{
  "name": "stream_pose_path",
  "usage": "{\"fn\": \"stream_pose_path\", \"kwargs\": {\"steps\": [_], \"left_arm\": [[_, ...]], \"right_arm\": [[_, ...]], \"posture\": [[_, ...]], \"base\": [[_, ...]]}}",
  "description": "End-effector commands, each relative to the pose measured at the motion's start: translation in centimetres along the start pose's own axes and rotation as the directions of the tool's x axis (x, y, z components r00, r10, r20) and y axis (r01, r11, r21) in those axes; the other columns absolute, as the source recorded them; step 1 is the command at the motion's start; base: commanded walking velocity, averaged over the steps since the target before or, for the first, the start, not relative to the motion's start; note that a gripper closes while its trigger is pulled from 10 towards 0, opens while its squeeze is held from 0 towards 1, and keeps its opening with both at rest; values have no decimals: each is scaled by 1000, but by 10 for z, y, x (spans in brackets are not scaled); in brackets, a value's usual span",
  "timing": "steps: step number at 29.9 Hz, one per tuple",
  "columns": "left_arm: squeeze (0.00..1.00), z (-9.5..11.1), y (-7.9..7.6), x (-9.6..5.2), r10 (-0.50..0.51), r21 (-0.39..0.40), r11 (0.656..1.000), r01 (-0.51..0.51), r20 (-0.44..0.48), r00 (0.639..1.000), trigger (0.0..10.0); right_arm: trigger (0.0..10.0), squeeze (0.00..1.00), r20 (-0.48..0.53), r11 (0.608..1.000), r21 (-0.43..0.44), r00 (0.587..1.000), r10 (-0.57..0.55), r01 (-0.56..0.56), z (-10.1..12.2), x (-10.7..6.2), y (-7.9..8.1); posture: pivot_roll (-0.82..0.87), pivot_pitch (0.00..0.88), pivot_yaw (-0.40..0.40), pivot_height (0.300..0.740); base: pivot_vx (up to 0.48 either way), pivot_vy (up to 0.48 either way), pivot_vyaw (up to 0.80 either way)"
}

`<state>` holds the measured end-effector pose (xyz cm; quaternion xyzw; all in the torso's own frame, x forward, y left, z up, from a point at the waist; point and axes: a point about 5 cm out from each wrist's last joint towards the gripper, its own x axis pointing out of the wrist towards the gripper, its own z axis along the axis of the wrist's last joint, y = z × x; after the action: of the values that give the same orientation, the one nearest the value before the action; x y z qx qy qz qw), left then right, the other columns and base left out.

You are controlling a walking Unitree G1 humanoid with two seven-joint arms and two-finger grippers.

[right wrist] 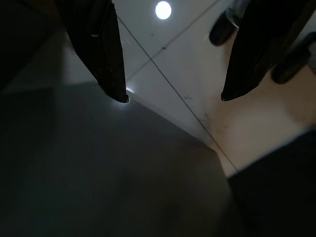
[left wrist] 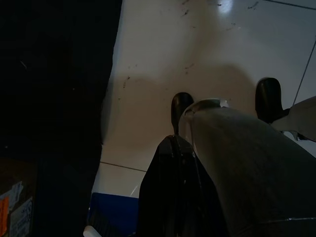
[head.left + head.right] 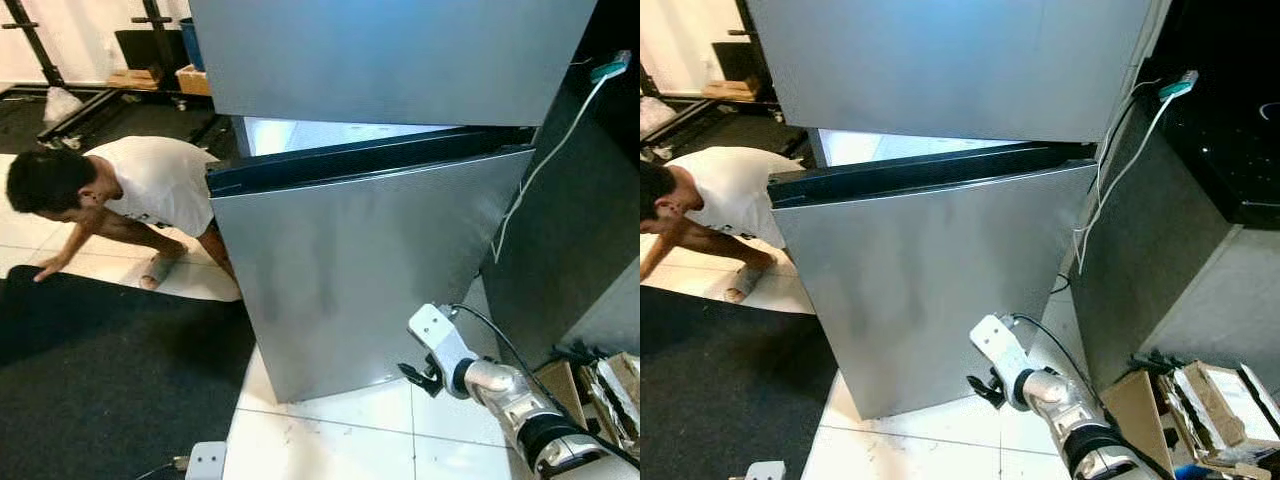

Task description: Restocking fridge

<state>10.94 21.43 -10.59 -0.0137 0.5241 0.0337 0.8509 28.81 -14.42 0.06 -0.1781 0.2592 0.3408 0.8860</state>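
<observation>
Two doors on the fridge (image 3: 400,60): upper shut, lower door (image 3: 370,270) swung partly out, lit interior showing as a pale strip (image 3: 330,133) behind its dark top edge. No stock items visible in hand or nearby.

Right gripper (image 1: 173,98) low near the bottom corner of the lower door, fingers spread wide, nothing between them, tips hanging over grey door face and tile. Right arm (image 3: 510,395) reaching in from the side. Left gripper (image 2: 224,106) hanging idle toward the floor; left fingers closed, empty.

Probably still at door handling, restocking proper not yet begun. To do well: push or hook at the free edge of the door, not the flat face; swing slowly; keep clear of the person behind it.

Person (image 3: 120,195) crouched on hands beside the door's open edge, white shirt, close enough to be struck by a wider swing.

White tile floor (image 3: 330,440), scuffed. Dark mat (image 3: 110,370) on the left. White cable (image 3: 545,150) with teal plug trailing down the dark cabinet side. Cardboard boxes (image 3: 1205,400) lower right. Black equipment frames (image 3: 60,90) at back.
</observation>
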Motion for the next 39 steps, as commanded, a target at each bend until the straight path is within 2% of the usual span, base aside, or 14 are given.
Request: {"fn": "stream_pose_path", "kwargs": {"steps": [1,2,4,14,18,20,22,24,25,26,28,37,38,39], "left_arm": [[0,-12,-4,-2,-15,9,1000,15,-48,999,10000],[0,-12,-4,-2,-15,9,1000,15,-48,999,10000],[0,-13,-4,-2,-19,22,1000,20,-53,998,10000],[0,-10,-6,-1,-32,32,999,34,-43,999,10000],[0,-7,-6,0,-37,32,999,38,-33,999,10000],[0,-7,-7,0,-39,32,999,40,-31,999,10000],[0,-7,-7,0,-39,32,999,40,-31,999,10000],[0,-7,-8,0,-42,32,999,43,-31,999,10000],[0,-7,-8,0,-42,32,999,43,-31,999,10000],[0,-7,-8,0,-43,31,999,44,-31,999,10000],[0,-7,-8,0,-43,30,999,44,-29,999,10000],[0,-3,-6,0,-37,17,999,37,-10,999,10000],[0,-2,-6,0,-37,19,999,37,-9,999,10000],[0,-2,-7,0,-38,20,999,38,-8,999,10000]], "right_arm": [[10000,0,73,998,-35,996,45,-42,15,3,3],[10000,0,73,998,-35,996,45,-42,15,3,3],[10000,0,139,992,-72,984,113,-103,30,7,10],[10000,0,151,973,-121,965,214,-197,37,9,19],[10000,0,131,945,-134,940,315,-298,33,6,26],[10000,0,101,907,-145,906,411,-396,25,1,32],[10000,0,101,907,-145,906,411,-396,25,1,32],[10000,0,73,853,-135,854,516,-504,17,-7,36],[10000,0,73,853,-135,854,516,-504,17,-7,36],[10000,0,66,827,-123,827,558,-548,14,-12,36],[10000,0,65,802,-105,801,595,-588,12,-17,34],[9922,0,93,777,-79,771,630,-625,13,-25,29],[0,0,105,775,-74,768,632,-627,14,-26,29],[0,0,114,769,-75,761,639,-635,15,-27,30]], "posture": [[-114,0,-36,740],[-114,0,-36,740],[-112,0,-39,740],[-109,0,-40,740],[-109,0,-40,740],[-110,0,-38,740],[-110,0,-38,740],[-109,0,-39,740],[-109,0,-39,740],[-109,0,-37,740],[-110,0,-36,740],[-111,0,-32,740],[-112,0,-30,740],[-112,0,-30,740]], "base": [[0,0,0],[0,0,0],[259,0,0],[273,0,0],[274,0,0],[274,0,0],[274,0,0],[272,0,0],[274,0,0],[262,0,0],[259,0,0],[29,0,0],[0,0,0],[0,0,0]]}}
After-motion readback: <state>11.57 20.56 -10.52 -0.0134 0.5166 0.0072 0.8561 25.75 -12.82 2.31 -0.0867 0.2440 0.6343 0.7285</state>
